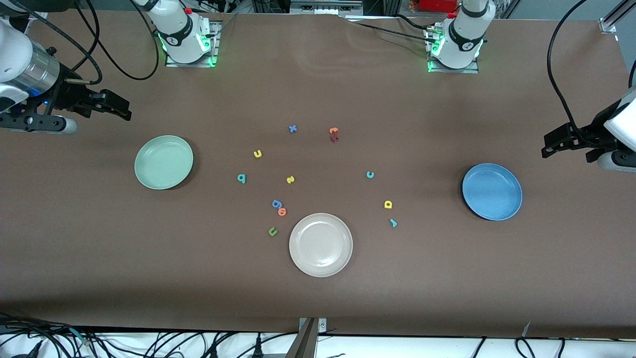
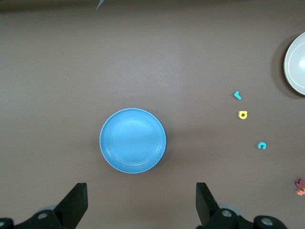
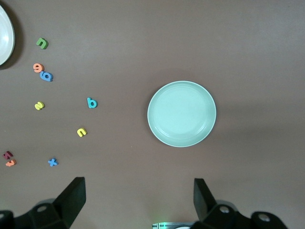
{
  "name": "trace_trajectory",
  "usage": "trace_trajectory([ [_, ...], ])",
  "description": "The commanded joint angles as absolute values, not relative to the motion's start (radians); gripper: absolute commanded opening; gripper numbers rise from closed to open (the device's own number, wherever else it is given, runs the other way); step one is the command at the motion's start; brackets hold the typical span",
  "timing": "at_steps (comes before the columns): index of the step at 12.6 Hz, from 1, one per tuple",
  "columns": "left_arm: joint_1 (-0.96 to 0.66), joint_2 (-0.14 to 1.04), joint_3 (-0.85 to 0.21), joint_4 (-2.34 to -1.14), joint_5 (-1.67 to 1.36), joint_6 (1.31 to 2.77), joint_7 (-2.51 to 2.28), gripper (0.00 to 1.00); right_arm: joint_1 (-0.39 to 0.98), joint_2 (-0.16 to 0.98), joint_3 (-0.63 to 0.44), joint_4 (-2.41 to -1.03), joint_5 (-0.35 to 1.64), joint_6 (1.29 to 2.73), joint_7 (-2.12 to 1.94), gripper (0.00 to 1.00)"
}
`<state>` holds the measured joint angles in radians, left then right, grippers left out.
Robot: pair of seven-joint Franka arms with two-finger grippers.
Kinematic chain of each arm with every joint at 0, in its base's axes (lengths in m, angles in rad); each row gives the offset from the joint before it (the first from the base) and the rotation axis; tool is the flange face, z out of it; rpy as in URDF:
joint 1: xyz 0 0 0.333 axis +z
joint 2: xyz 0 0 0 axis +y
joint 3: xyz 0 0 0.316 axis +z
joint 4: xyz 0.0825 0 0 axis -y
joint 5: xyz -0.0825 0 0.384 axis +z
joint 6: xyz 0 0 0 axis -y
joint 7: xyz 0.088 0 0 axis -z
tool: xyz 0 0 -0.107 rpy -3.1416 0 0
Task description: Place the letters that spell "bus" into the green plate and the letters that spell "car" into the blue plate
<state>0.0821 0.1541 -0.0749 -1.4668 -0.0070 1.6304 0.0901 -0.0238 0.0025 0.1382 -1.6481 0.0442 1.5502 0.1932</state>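
Over the green plate your right hand hangs spread and empty; your left hand likewise by the blue plate. Between them, the letters lie loose; the white plate is in full view.

Twelve foam letters lie between green plate and blue plate.

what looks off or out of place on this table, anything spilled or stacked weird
Nothing is spilled or damaged. The only oddities are the orange and red letter pair and the orange and blue pair, which touch, while every other letter lies alone. All three plates, green plate, blue plate and cream-white plate, sit flat and hold nothing.
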Motion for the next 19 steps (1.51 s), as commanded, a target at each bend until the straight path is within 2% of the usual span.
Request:
trace_trajectory([
  [1, 0.067, 0.155, -0.064, -1.448, 0.018, 1.611, 0.081, 1.00, -0.025, -0.002, 0.138, -1.637, 0.063, 1.511, 0.183, 1.00],
  [4, 0.067, 0.155, -0.064, -1.447, 0.018, 1.611, 0.081, 1.00, -0.017, 0.000, 0.141, -1.637, 0.058, 1.493, 0.195, 1.00],
  [7, 0.067, 0.155, -0.066, -1.447, 0.018, 1.611, 0.081, 1.00, 0.070, 0.005, 0.143, -1.661, 0.048, 1.471, 0.196, 1.00],
  [12, 0.067, 0.156, -0.066, -1.447, 0.018, 1.611, 0.081, 1.00, 0.175, 0.110, 0.146, -1.677, -0.040, 1.534, 0.261, 1.00],
  [19, 0.067, 0.155, -0.069, -1.447, 0.018, 1.611, 0.081, 1.00, 0.202, 0.287, 0.149, -1.882, -0.040, 2.024, 0.446, 1.00],
])
